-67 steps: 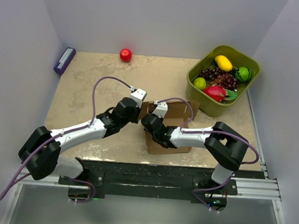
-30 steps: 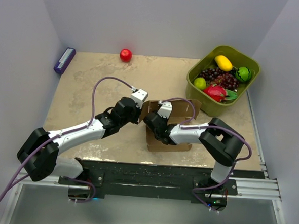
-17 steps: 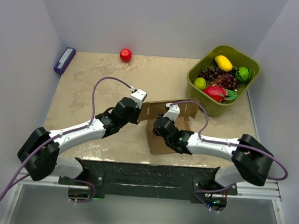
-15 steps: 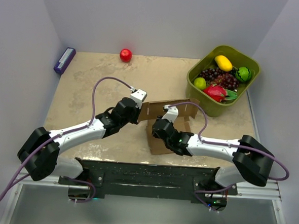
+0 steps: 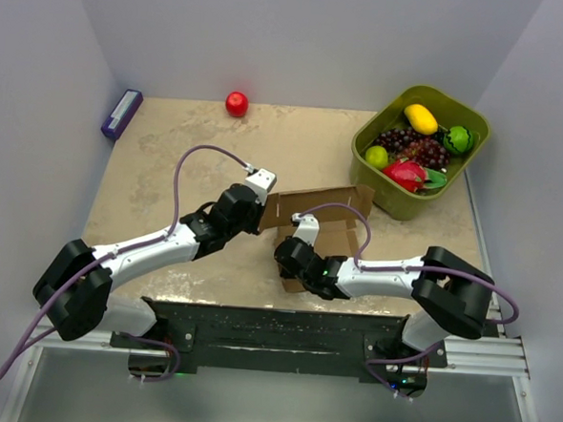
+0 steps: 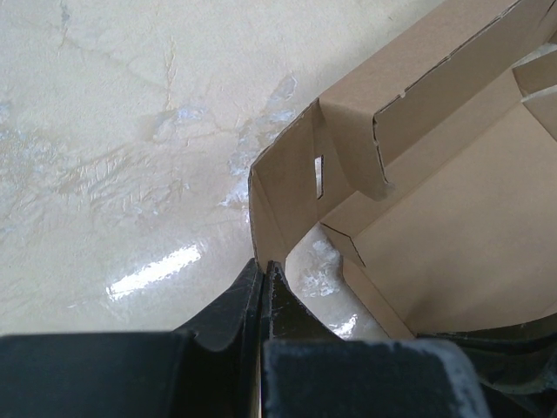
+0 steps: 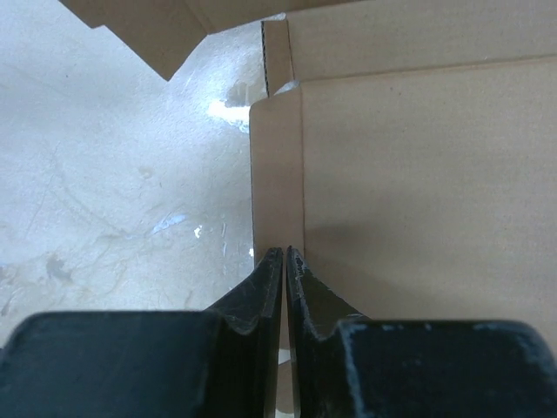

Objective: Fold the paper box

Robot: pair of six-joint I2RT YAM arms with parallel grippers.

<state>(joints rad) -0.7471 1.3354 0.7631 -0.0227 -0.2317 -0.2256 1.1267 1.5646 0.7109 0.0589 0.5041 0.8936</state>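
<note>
The brown paper box (image 5: 335, 235) lies in the middle of the table, its base flat and its far wall and left flap raised. My left gripper (image 5: 261, 213) is at the box's far left corner. In the left wrist view it (image 6: 263, 264) is shut on the edge of the upright slotted left flap (image 6: 283, 192). My right gripper (image 5: 284, 259) is at the box's near left edge. In the right wrist view it (image 7: 285, 251) is shut, tips over a narrow side strip (image 7: 277, 174) of the box (image 7: 418, 174); a thin strip of cardboard shows between the jaws.
A green bin (image 5: 394, 204) of fruit stands at the back right, close to the box's far right corner. A red apple (image 5: 236, 104) sits at the back. A purple box (image 5: 121, 114) lies against the left wall. White walls close in three sides.
My right gripper has pulled back from the box's far left area to its near left edge. The far wall now stands more upright. My left gripper has kept its hold.
</note>
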